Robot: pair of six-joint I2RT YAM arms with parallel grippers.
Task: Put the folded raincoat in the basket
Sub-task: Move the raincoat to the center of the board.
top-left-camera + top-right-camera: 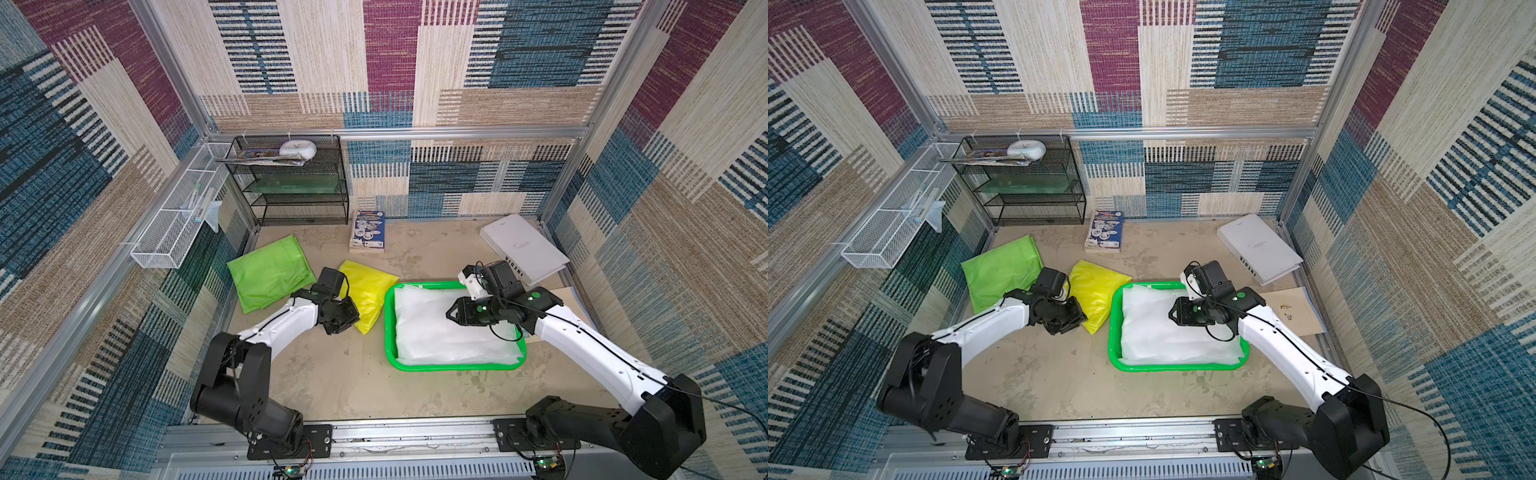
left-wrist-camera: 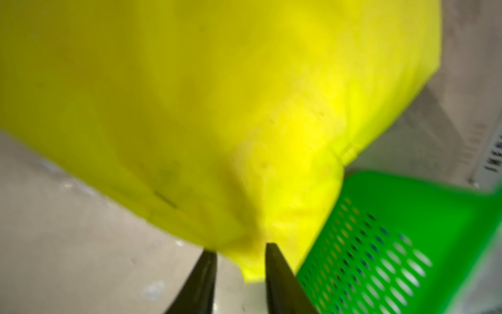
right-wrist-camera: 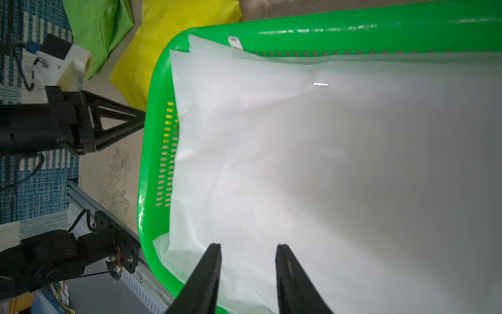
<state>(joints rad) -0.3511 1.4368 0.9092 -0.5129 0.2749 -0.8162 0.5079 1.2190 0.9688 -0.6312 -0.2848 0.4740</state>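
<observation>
The green basket (image 1: 453, 366) (image 1: 1175, 367) (image 3: 326, 30) sits right of centre and holds a white folded raincoat (image 1: 436, 332) (image 1: 1163, 332) (image 3: 326, 163). My right gripper (image 1: 449, 313) (image 1: 1170, 313) (image 3: 248, 246) hovers over that raincoat, open, with nothing between its fingers. A yellow folded raincoat (image 1: 370, 286) (image 1: 1098, 291) (image 2: 217, 108) lies on the floor against the basket's left side (image 2: 394, 244). My left gripper (image 1: 353, 319) (image 1: 1080, 319) (image 2: 240, 248) is open at its near corner, which shows between the fingertips. A green folded raincoat (image 1: 268, 274) (image 1: 998, 274) lies further left.
A black mesh rack (image 1: 299, 183) and a white wire basket (image 1: 178, 224) stand at the back left. A book (image 1: 368, 230) lies flat by the back wall. A white binder (image 1: 523, 247) and a cardboard sheet (image 1: 1291, 309) lie at the right.
</observation>
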